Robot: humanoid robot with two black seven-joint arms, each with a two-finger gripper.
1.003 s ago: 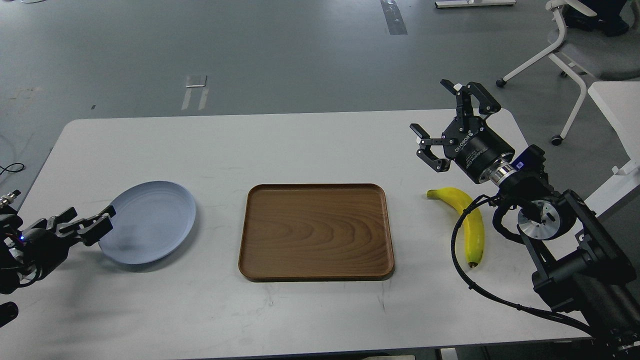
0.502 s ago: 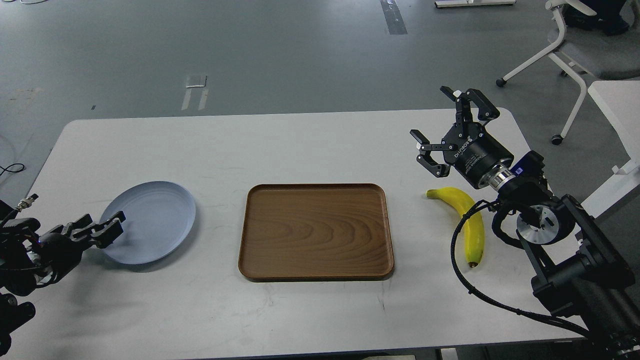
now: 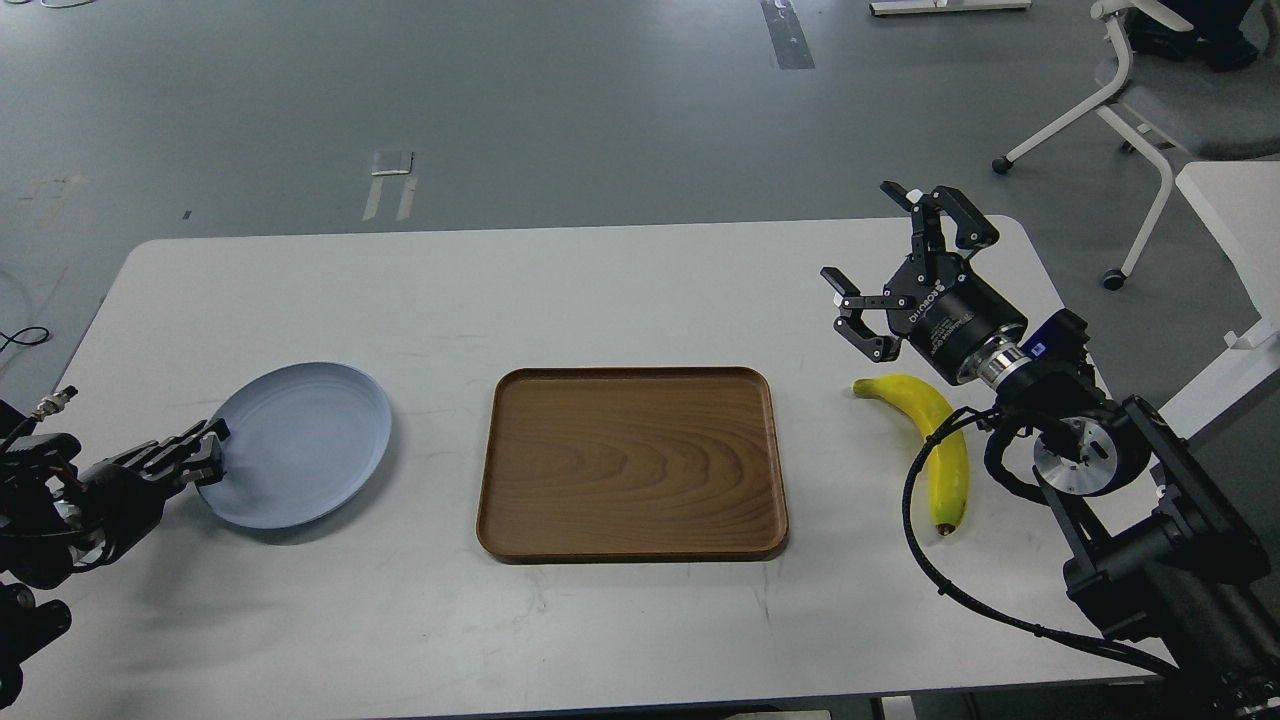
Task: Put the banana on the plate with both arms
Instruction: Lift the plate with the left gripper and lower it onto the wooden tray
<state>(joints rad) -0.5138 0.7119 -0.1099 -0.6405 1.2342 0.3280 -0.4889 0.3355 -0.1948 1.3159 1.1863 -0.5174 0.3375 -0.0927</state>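
Observation:
The yellow banana [image 3: 940, 440] lies on the white table [image 3: 620, 290] at the right, with its dark tip toward the front. The pale blue-grey plate [image 3: 300, 445] lies flat at the left. My right gripper [image 3: 868, 235] is open and empty. It hovers just behind the banana's far end, fingers pointing up and away. My left gripper [image 3: 208, 452] is at the plate's left rim. Its dark fingers are seen close together, so I cannot tell whether they hold the rim.
A rectangular brown wooden tray [image 3: 632, 462] sits in the middle of the table between plate and banana. A black cable [image 3: 915, 500] from my right arm loops over the banana. An office chair [image 3: 1150, 90] stands on the floor at the back right.
My left gripper moved slightly lower near the plate's left rim and closed. My right gripper shifted slightly lower. Plate and banana have not moved.

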